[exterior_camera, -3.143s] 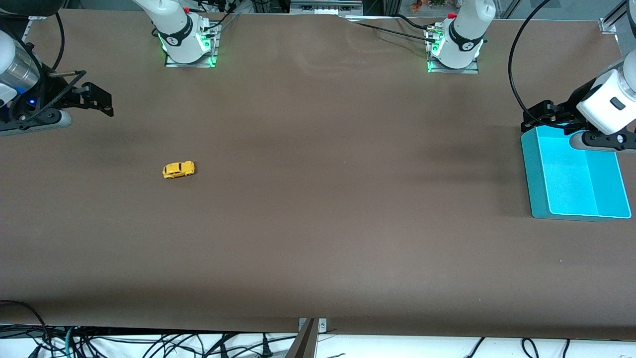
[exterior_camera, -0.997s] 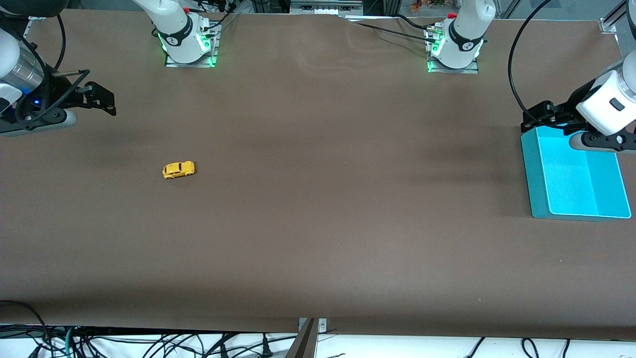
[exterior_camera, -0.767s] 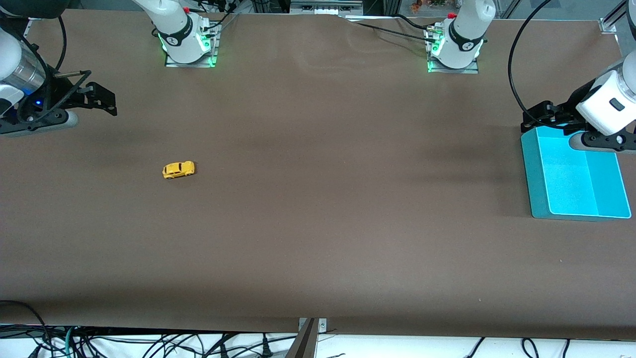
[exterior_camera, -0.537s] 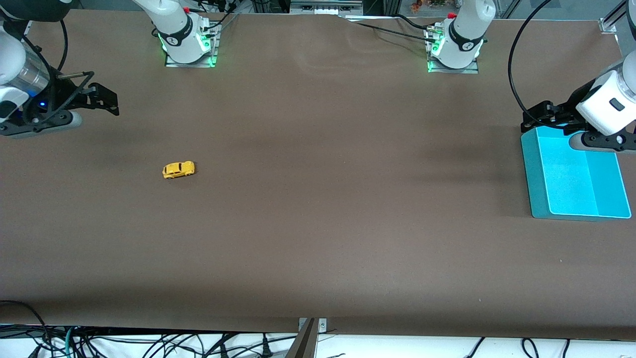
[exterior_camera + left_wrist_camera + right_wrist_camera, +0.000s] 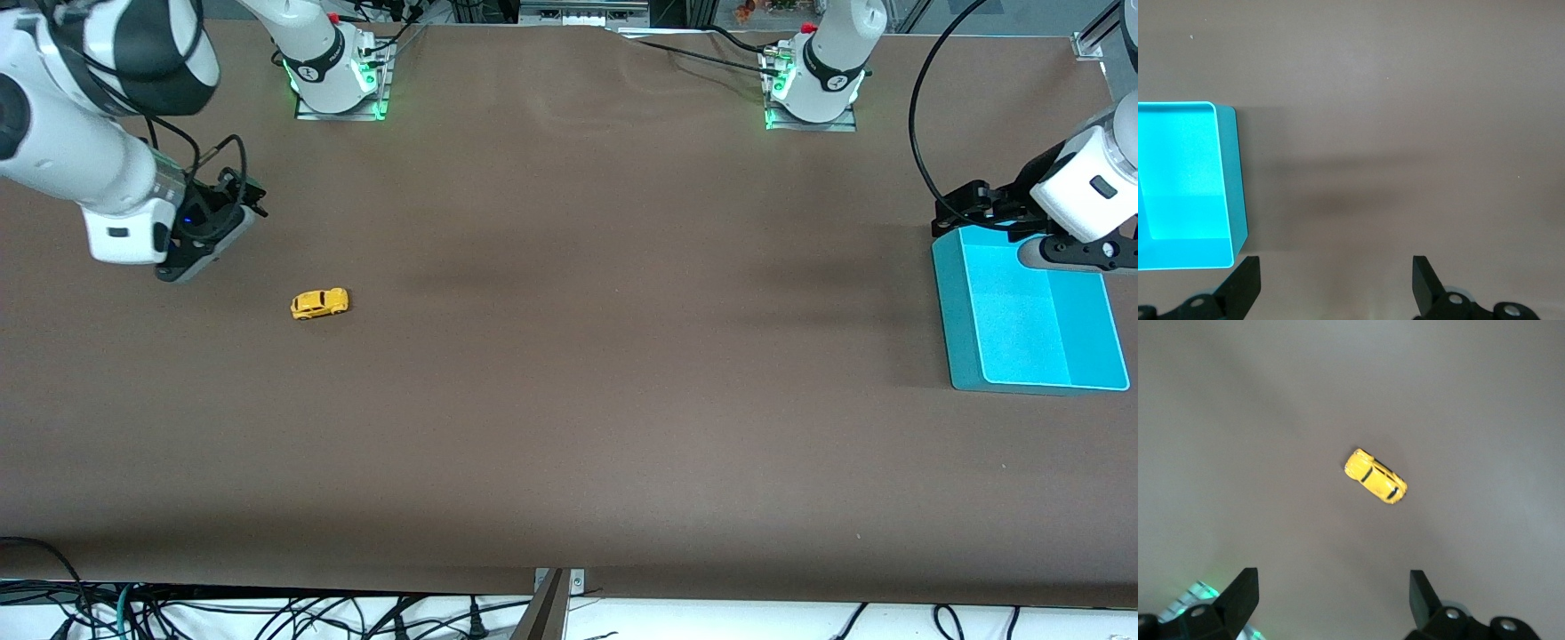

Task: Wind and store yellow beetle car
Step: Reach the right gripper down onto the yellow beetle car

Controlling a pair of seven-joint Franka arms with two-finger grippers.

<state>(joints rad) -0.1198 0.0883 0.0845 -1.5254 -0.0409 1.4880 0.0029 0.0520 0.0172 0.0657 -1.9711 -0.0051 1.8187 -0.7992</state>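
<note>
**Desk:** Your right gripper [image 5: 252, 197] hangs in the upper part of the front frame, at the right arm's end of the table [image 5: 569, 418]. How do its fingers stand?

**Floor:** Spread wide, with nothing between them. Your right wrist view shows both black fingertips [image 5: 1245, 590] low in the frame, with bare brown tabletop in the gap.

**Desk:** And the yellow beetle car [image 5: 319, 303]?

**Floor:** You see it on its wheels on the open tabletop, about mid-height in the front frame, toward the right arm's end. It sits lower in that frame than the right gripper and clear of it. In your right wrist view the car [image 5: 1376, 477] lies near the centre of the frame, set at a slant, above the gap between the fingertips and touching neither.

**Desk:** What about the left gripper [image 5: 965, 203]?

**Floor:** Your left arm waits at its own end of the table. Its gripper hovers in the upper part of the front frame, by the farther rim of a turquoise bin [image 5: 944, 302]. Those fingers are parted too and hold nothing. Your left wrist view puts them [image 5: 1245, 283] along the bottom edge, over bare table, with the bin's corner [image 5: 1238, 193] just beside one tip.

**Desk:** Anything in the bin?

**Floor:** Its floor shows only turquoise. The car and the bin are well apart, at separate ends of the table.
</note>
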